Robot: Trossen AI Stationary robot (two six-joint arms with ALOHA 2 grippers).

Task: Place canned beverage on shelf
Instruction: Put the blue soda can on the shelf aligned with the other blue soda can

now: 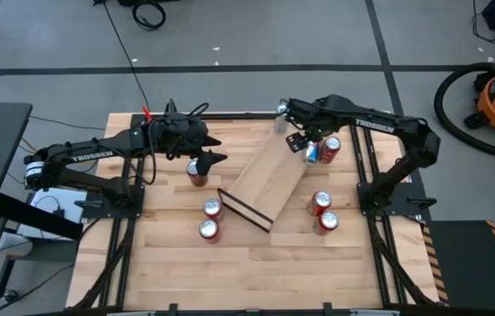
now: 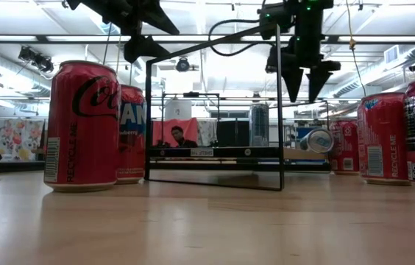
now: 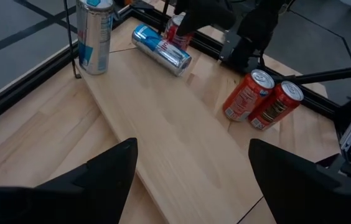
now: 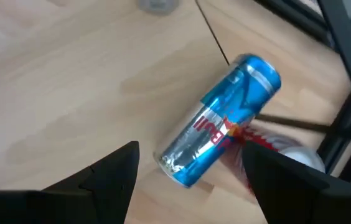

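The shelf (image 1: 265, 180), a long light-wood board with a thin black wire frame (image 2: 215, 110), lies slantwise on the table's middle. At its far end stands a slim silver-blue can (image 3: 94, 34). A blue can (image 4: 219, 130) lies on its side by the shelf's far right edge, next to a red can (image 1: 330, 147). My right gripper (image 4: 191, 180) hangs above this lying can, pointing down, open, with nothing between its fingers. My left gripper (image 1: 215, 160) waits open above the shelf's left side, over a red can (image 1: 197, 171).
Two red cans (image 1: 211, 219) stand left of the shelf's near end, and two more (image 1: 323, 211) stand right of it. Black frame rails (image 1: 366, 175) run along the table's edges. A person (image 2: 180, 137) shows in the room beyond the table.
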